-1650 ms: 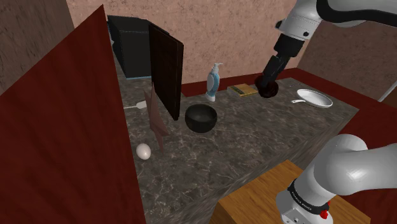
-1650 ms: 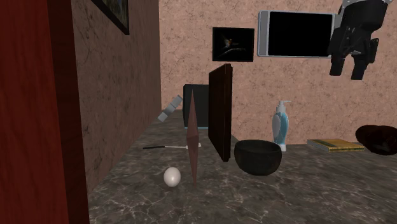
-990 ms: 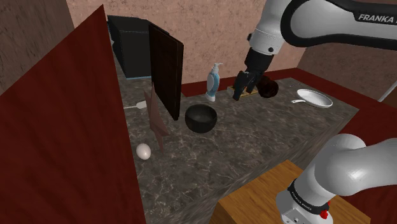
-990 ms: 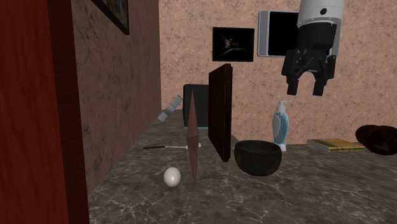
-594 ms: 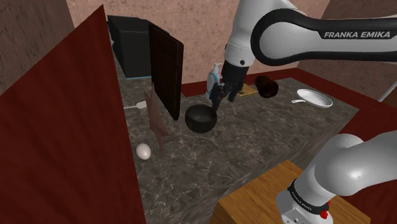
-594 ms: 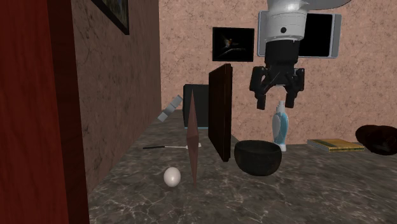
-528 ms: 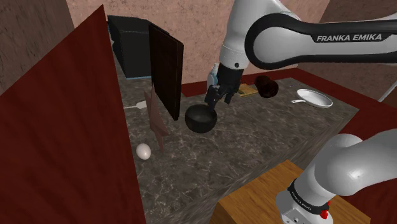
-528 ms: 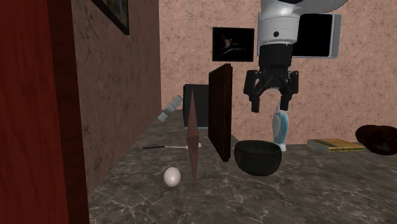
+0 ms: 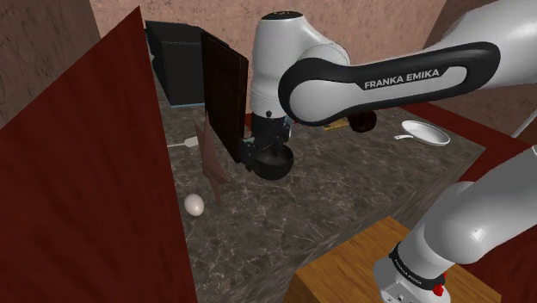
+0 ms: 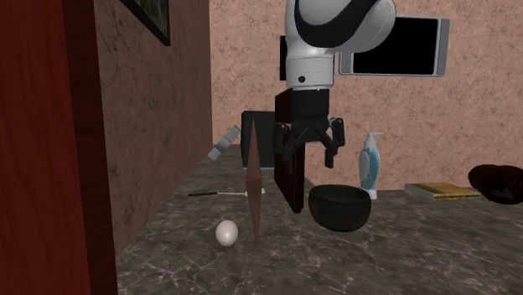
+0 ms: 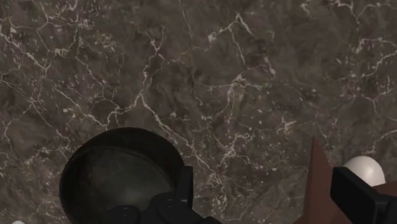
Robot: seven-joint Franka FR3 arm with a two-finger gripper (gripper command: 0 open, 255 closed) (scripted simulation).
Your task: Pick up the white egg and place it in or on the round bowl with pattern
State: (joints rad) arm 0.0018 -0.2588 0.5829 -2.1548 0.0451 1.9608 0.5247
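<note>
The white egg (image 9: 194,205) lies on the dark marble counter (image 9: 344,189), close to a thin brown upright panel (image 9: 210,163). A dark round bowl (image 9: 280,163) stands further along the counter towards the shoulder view's right. My gripper (image 9: 255,153) hangs open and holds nothing, well above the counter at the bowl's edge on the egg's side. In the second exterior view the gripper (image 10: 308,152) hovers between a dark upright board (image 10: 290,163) and the bowl (image 10: 339,207), with the egg (image 10: 226,232) lower left. The wrist view shows the bowl (image 11: 118,172) beside one fingertip (image 11: 184,183) and the egg (image 11: 362,168) beyond the other.
A tall red-brown panel (image 9: 86,172) walls off the shoulder view's left. At the back stand a black box (image 9: 176,60), a soap bottle (image 10: 370,165), a flat book (image 10: 442,190) and a dark rounded object (image 10: 499,184). A white pan (image 9: 424,132) sits far right. A utensil (image 9: 181,143) lies behind the brown panel.
The arm has swung from the far right to the shoulder view's left and come down, passing the soap bottle and the bowl. The gripper stayed open; egg and bowl have not moved.
</note>
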